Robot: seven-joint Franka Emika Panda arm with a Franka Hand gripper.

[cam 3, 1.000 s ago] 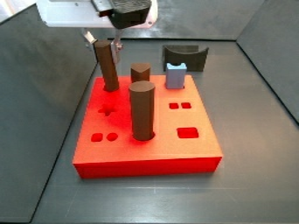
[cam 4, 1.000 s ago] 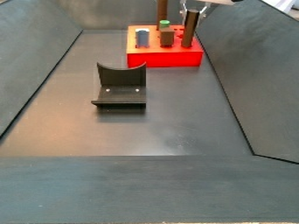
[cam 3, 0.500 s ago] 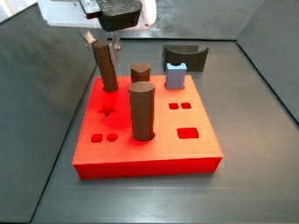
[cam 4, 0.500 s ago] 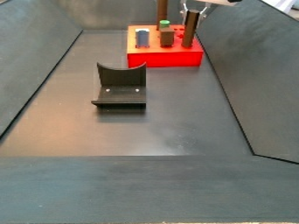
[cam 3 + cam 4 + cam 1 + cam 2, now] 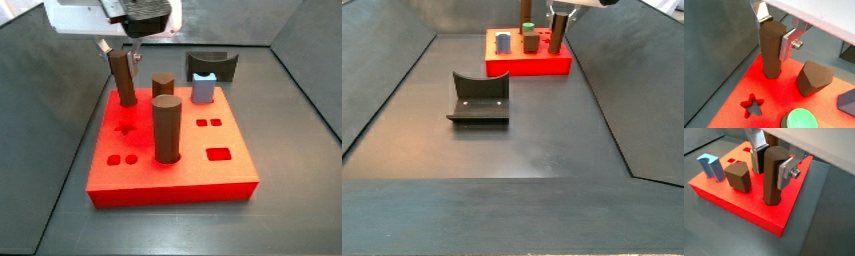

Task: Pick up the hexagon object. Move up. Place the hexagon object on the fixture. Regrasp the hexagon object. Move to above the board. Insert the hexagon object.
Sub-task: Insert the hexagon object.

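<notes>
Gripper (image 5: 774, 34), upper centre of wrist view: silver plates flank slim dark brown hexagon peg (image 5: 771, 50), grip unclear | peg seated upright in bright red board (image 5: 731, 92) | retract straight or you tilt it.

The gripper (image 5: 123, 45) hung at the top of the hexagon peg (image 5: 124, 76), which stood upright in the red board (image 5: 171, 170). A short pointed peg (image 5: 162, 86), a tall round peg (image 5: 166, 128) and a blue block (image 5: 202, 86) crowded nearby. The floor around the fixture (image 5: 478, 97) held a black curved cradle.
</notes>
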